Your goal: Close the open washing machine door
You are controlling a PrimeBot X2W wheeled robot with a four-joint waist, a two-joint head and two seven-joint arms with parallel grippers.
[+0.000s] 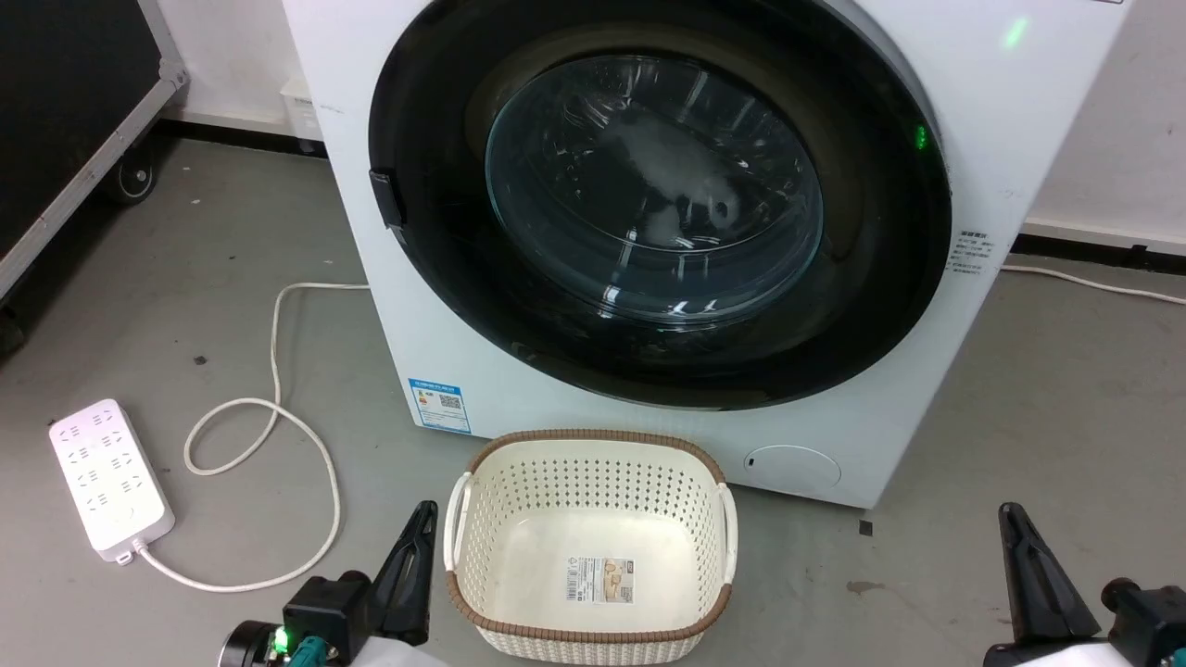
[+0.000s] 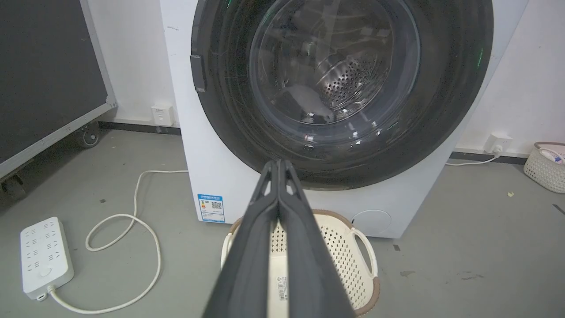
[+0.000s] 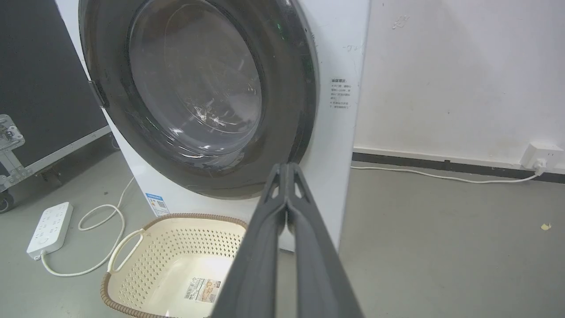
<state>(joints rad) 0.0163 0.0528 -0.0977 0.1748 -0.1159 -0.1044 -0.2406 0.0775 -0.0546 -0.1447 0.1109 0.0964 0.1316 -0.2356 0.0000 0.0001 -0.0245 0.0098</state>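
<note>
The white washing machine (image 1: 1019, 111) stands straight ahead on the grey floor. Its round black-rimmed door (image 1: 649, 185) with the bulging glass window lies against the front, the latch tab at its left edge; a thin grey gap shows along the upper right rim, and I cannot tell whether it is latched. Low in the head view, my left gripper (image 1: 424, 519) and right gripper (image 1: 1012, 517) point up, well short of the machine. In the wrist views the left gripper (image 2: 279, 163) and right gripper (image 3: 287, 167) have their fingertips pressed together, holding nothing, with the door (image 2: 335, 70) (image 3: 194, 84) beyond them.
A cream perforated laundry basket (image 1: 593, 463) sits on the floor between my grippers, right before the machine. A white power strip (image 1: 109, 477) and its looped cable (image 1: 278, 408) lie at the left. A black wheeled case (image 1: 65, 111) stands far left. A small basket (image 2: 545, 165) sits by the right wall.
</note>
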